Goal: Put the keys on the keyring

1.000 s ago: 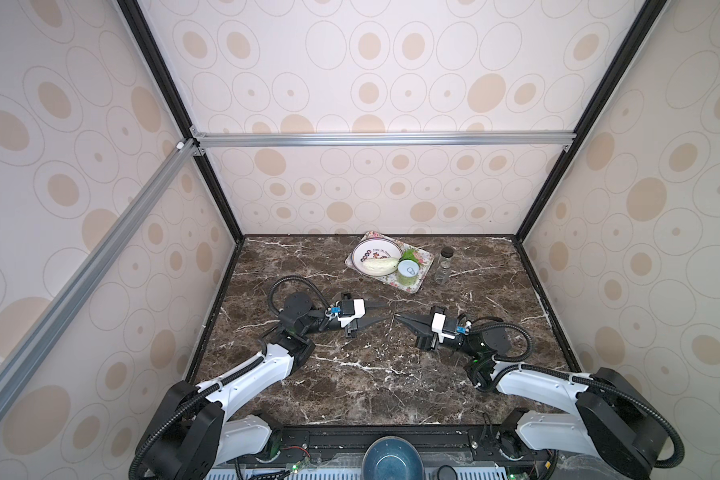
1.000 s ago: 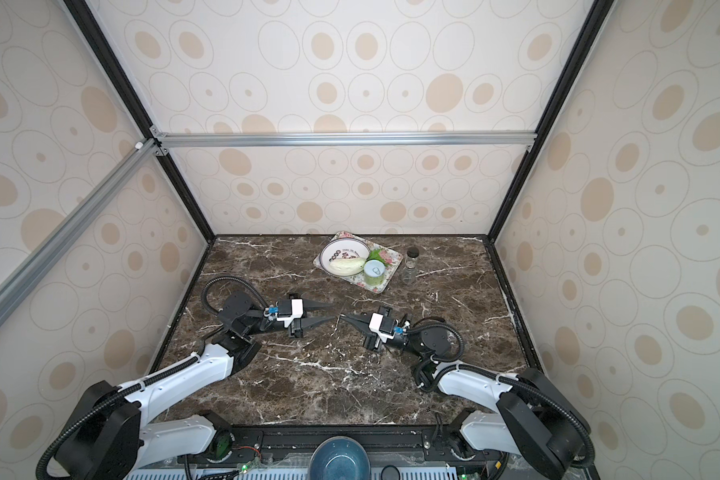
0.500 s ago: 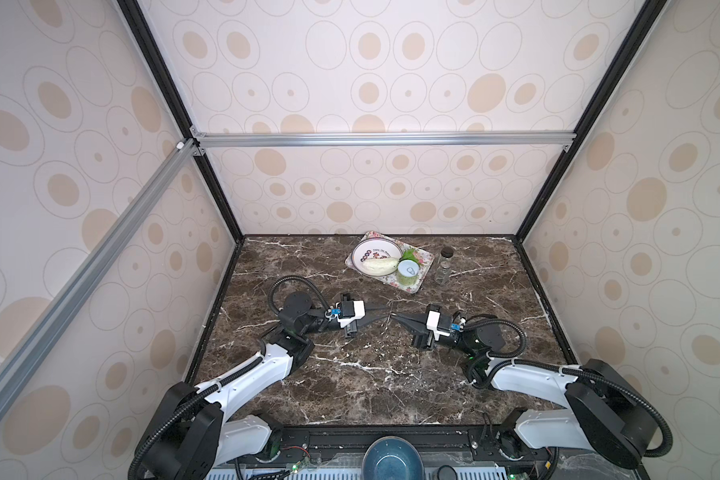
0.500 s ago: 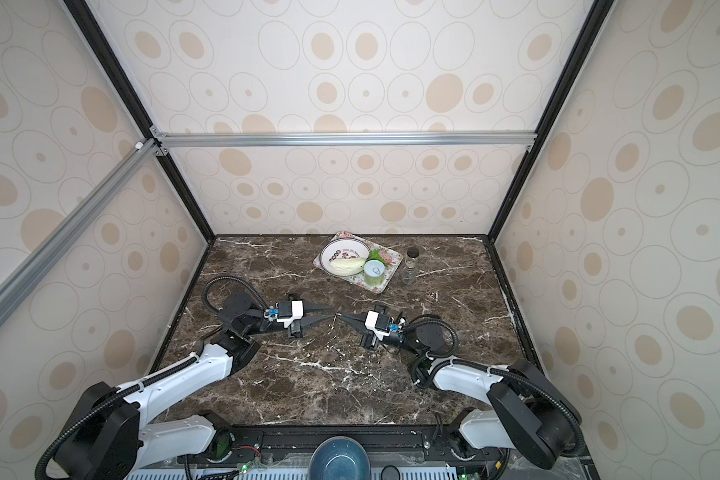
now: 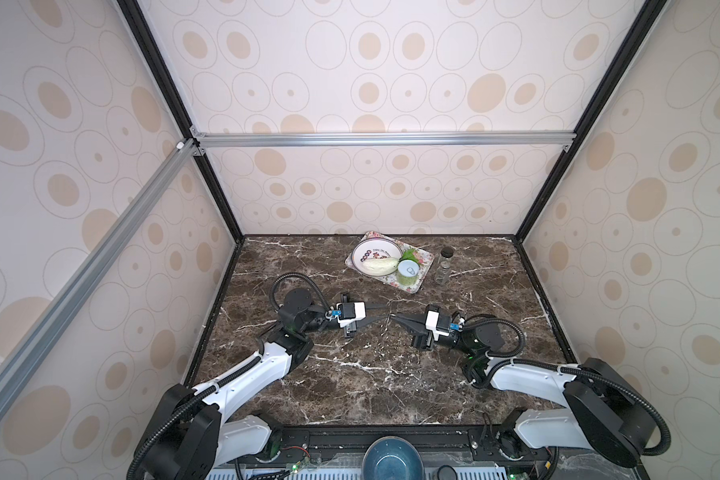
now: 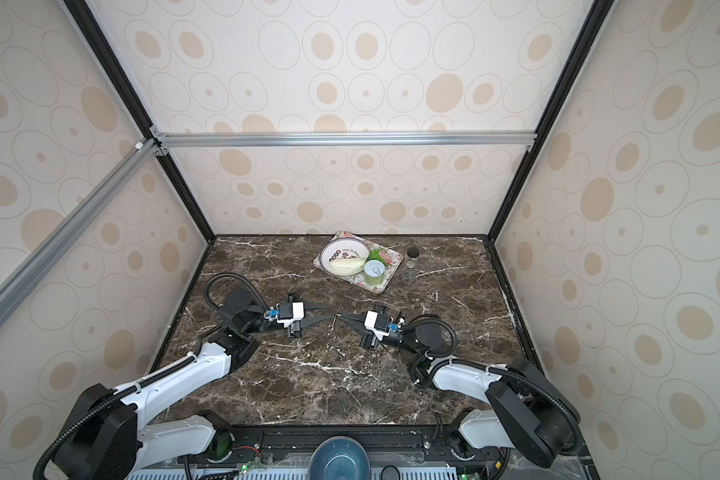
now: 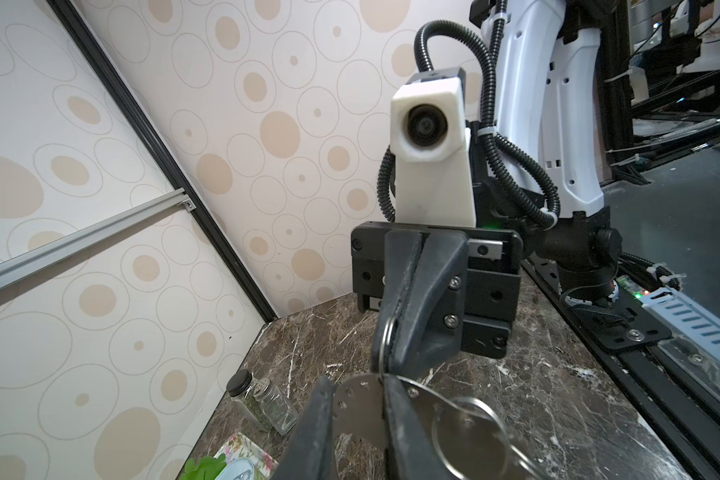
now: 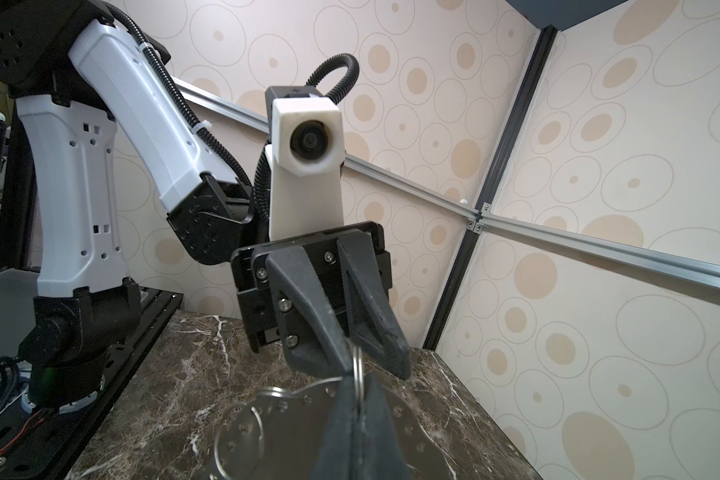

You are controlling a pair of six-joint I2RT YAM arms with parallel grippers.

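The keyring (image 7: 358, 409), a flat grey metal plate with small rim holes, hangs upright between both arms above the table's middle. In both top views it shows only as a thin edge (image 5: 386, 325). My left gripper (image 7: 355, 380) (image 5: 385, 312) has its jaws a little apart, not closed on anything, by the keyring's upper edge. Facing it, my right gripper (image 8: 355, 390) (image 5: 393, 316) is shut on a small wire split ring (image 8: 359, 372) (image 7: 382, 345) at the keyring's upper edge. Another wire ring (image 7: 466, 432) hangs on the plate. The keys are hidden.
At the back stands a flowered tray (image 5: 424, 254) with a white plate (image 5: 373, 250), a pale vegetable (image 5: 378, 266) and a green can (image 5: 408, 274). A glass spice jar (image 5: 444, 268) stands right of it. A blue bowl (image 5: 391, 459) sits at the front edge.
The right gripper has crept a little to the left, closer to the left gripper's tips. The left arm has hardly moved.
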